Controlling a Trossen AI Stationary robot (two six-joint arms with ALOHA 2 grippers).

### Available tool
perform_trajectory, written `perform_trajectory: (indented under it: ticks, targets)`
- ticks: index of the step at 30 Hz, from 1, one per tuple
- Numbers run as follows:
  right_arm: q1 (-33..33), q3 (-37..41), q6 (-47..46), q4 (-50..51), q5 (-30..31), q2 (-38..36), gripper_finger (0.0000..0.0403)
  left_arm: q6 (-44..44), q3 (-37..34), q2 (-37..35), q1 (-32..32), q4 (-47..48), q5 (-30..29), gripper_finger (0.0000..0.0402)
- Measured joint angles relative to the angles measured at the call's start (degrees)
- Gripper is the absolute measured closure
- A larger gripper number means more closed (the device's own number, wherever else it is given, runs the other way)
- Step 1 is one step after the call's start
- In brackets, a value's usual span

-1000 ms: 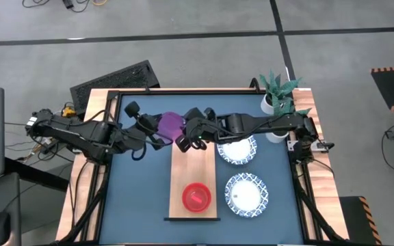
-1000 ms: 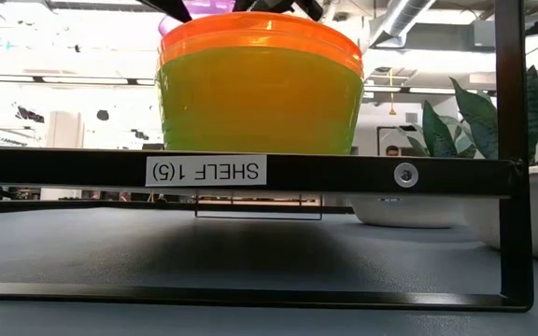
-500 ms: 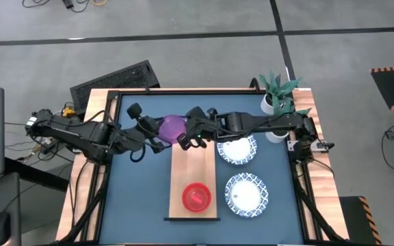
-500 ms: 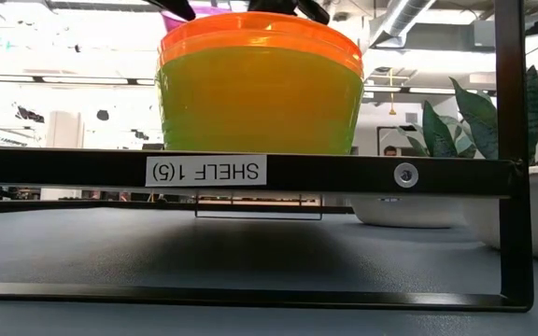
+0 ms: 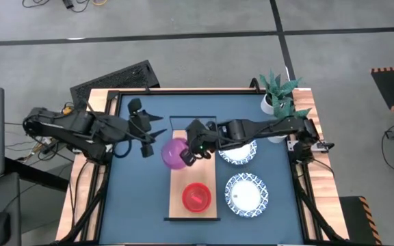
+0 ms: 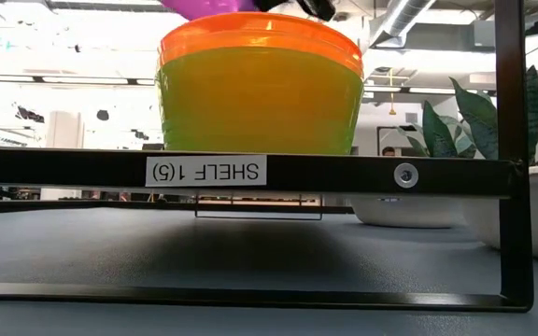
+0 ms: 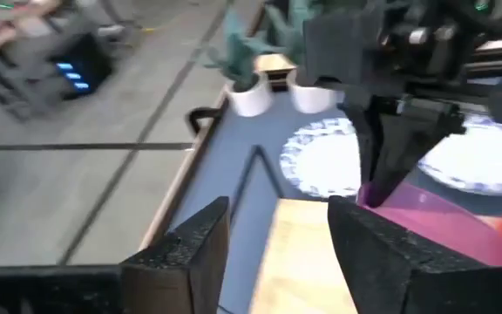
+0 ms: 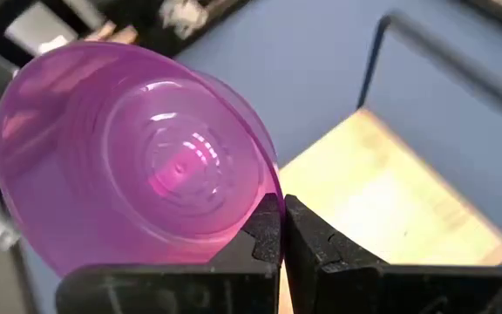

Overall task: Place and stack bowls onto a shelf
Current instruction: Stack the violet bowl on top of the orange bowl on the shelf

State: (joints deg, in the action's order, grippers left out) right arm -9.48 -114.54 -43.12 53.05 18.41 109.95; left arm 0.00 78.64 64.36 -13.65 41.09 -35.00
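The purple bowl is up in the air over the far half of the shelf, tipped on its side so its inside faces the right wrist camera. The right gripper has its fingers pinched shut on the bowl's rim, 1 finger inside the wall and 1 outside.

My guess on handling: thin translucent plastic, so really light and a bit flexy, and slick enough to rotate in a rim pinch. It won't break if it drops, but it could bounce off the board. The rim looks like the only sensible place to hold it, since the body is too wide for these fingers.

The red bowl sits nearer the camera end of the shelf, and the low view shows it nested on a yellow bowl.

2 white dishes lie on the tabletop just to the right of the shelf.

The left gripper hangs just off the shelf's left side with its fingers spread and nothing between them.
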Motion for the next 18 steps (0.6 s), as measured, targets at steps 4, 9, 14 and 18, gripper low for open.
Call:
perform_trajectory:
  ticks: [4, 9, 14, 18]
  targets:
    - [-4.0, 0.0, -3.2, 4.8, -3.3, 0.0, 0.0380, -3.6, 3.2, 0.0, -0.9, 5.1, 4.4, 0.0217]
    - [-10.1, 0.1, -10.7, 14.1, -3.9, 0.0, 0.0380, -8.5, 4.1, -0.4, -2.8, 9.2, 5.8, 0.0218]
    - [-13.5, 3.2, -16.9, 15.3, -3.8, 0.0, 0.0380, -10.7, 3.6, -0.5, -4.3, 12.2, 5.8, 0.0218]
    - [-13.6, 6.6, -18.3, 10.0, -4.4, -0.1, 0.0380, -11.7, 3.6, -0.5, -5.0, 13.2, 5.8, 0.0218]
